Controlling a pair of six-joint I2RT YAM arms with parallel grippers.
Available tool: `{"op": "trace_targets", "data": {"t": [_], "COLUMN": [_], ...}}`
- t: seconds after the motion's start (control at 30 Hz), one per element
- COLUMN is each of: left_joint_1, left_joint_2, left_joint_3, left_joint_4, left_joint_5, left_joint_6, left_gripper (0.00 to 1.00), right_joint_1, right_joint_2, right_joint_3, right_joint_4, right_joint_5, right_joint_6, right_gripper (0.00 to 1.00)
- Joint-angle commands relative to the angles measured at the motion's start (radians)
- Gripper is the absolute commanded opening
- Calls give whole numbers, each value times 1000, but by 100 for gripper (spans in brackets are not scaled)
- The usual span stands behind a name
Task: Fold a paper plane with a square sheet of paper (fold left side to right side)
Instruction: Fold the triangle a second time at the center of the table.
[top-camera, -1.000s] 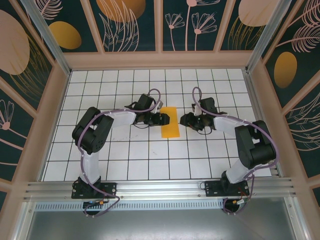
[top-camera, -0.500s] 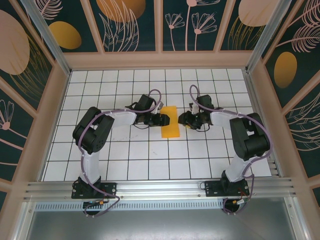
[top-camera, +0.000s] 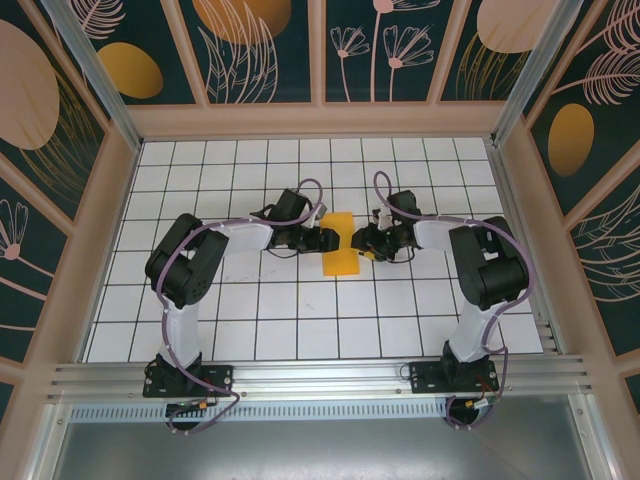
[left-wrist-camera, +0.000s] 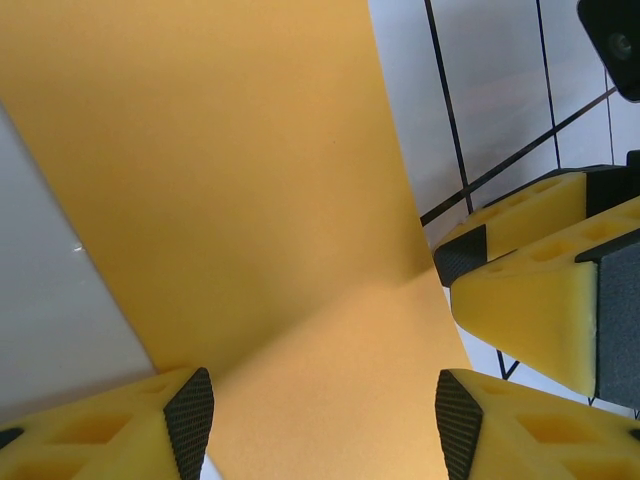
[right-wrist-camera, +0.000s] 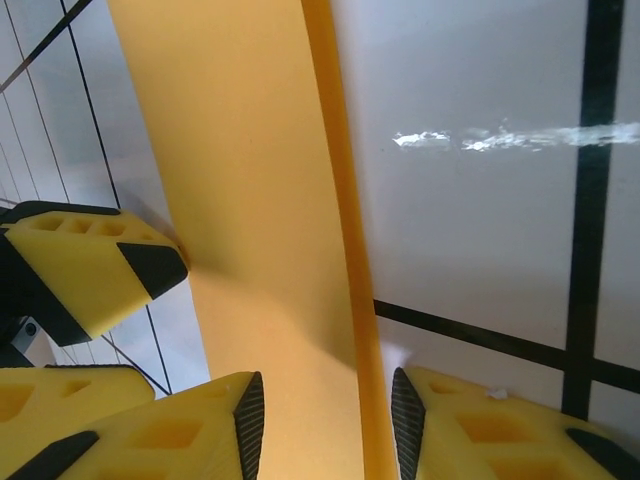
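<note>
Right gripper (right-wrist-camera: 320, 425) narrowly parted astride right edge of thin orange-yellow square sheet of paper (right-wrist-camera: 240, 180), doubled; left gripper (left-wrist-camera: 325, 420) wide above. Likely creasing; next: close right gripper on that edge.

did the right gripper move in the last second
Yes. The right gripper has slid left across the white grid table, up to the right edge of the square sheet of paper.
</note>
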Motion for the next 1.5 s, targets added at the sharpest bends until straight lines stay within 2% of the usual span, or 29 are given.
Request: {"op": "trace_targets", "data": {"t": [0.0,0.33,0.63,0.77,0.9,1.07,1.23,1.47], "left_joint_1": [2,3,-2,-50,-134,-250,-329,-377], "left_joint_2": [17,-35,-258,-391,-450,-429,-335,-209], "left_joint_3": [-24,-44,-148,-235,-286,-278,-188,-65], "left_joint_4": [-12,-1,69,71,71,70,17,-73], "left_joint_5": [-20,-41,-96,-172,-260,-398,-514,-649], "left_joint_6": [13,30,83,123,109,75,87,95], "left_gripper": [64,65,67,69,70,73,78,82], "right_joint_1": [9,7,6,8,10,14,22,27], "right_joint_2": [20,12,-9,-27,-42,-45,-43,-40], "right_joint_3": [27,38,58,68,79,97,112,111], "right_joint_4": [12,30,34,43,51,46,37,39], "right_joint_5": [-30,-54,-113,-129,-140,-139,-135,-133], "right_joint_6": [16,37,73,100,128,146,152,155], "right_gripper": [40,31,27,27,27,27,27,27]}}
